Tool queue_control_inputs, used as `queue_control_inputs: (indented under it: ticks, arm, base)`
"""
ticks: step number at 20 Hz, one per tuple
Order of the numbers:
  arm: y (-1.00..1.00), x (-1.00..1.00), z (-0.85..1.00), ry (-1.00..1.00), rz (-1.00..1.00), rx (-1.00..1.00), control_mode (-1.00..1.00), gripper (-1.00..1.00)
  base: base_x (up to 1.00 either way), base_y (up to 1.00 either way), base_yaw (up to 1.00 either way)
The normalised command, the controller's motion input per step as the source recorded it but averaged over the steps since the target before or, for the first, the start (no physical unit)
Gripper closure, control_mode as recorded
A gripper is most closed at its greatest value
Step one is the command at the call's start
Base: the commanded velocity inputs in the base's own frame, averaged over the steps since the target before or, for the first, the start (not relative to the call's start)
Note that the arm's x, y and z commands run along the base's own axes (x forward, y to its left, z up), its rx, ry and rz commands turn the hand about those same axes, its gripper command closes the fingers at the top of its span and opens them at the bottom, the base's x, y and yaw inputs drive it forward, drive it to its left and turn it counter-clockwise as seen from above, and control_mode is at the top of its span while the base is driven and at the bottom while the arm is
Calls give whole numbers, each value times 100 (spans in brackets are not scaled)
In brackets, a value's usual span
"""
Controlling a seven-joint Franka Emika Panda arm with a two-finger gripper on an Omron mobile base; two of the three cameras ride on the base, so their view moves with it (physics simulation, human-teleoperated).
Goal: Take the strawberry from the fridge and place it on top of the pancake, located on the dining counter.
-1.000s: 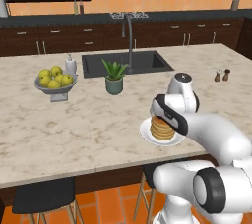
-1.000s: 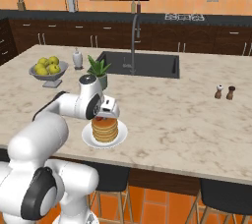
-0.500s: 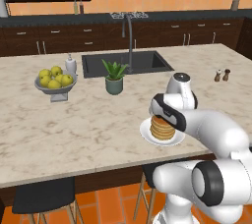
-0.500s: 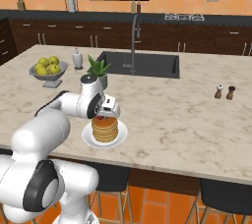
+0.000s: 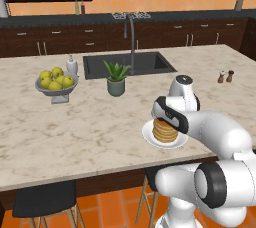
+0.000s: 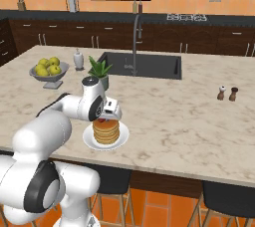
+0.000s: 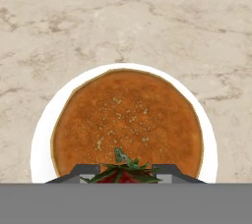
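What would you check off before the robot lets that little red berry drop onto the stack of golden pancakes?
1. Small red strawberry with green leaves held between the fingers of the gripper: ok.
2. Gripper above the golden-brown pancake stack, not beside it: ok.
3. Pancake top bare where the berry lands: ok.
4. Round white plate flat on the beige marble dining counter: ok.
5. Height of strawberry above the pancake: cannot tell.
6. Potted green plant well away from the arm: ok.
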Motion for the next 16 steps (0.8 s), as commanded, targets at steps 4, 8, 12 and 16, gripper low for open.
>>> queue_control_inputs:
  ticks: [4, 8, 12, 16]
  arm:
    - [0, 0, 0, 0, 0, 0, -100, -100]
    - [0, 0, 0, 0, 0, 0, -100, -100]
    - [0, 0, 0, 0, 0, 0, -100, -100]
    - [0, 0, 0, 0, 0, 0, -100, -100]
  base:
    - [0, 0, 0]
    - [0, 0, 0]
    - [0, 0, 0]
    - [0, 0, 0]
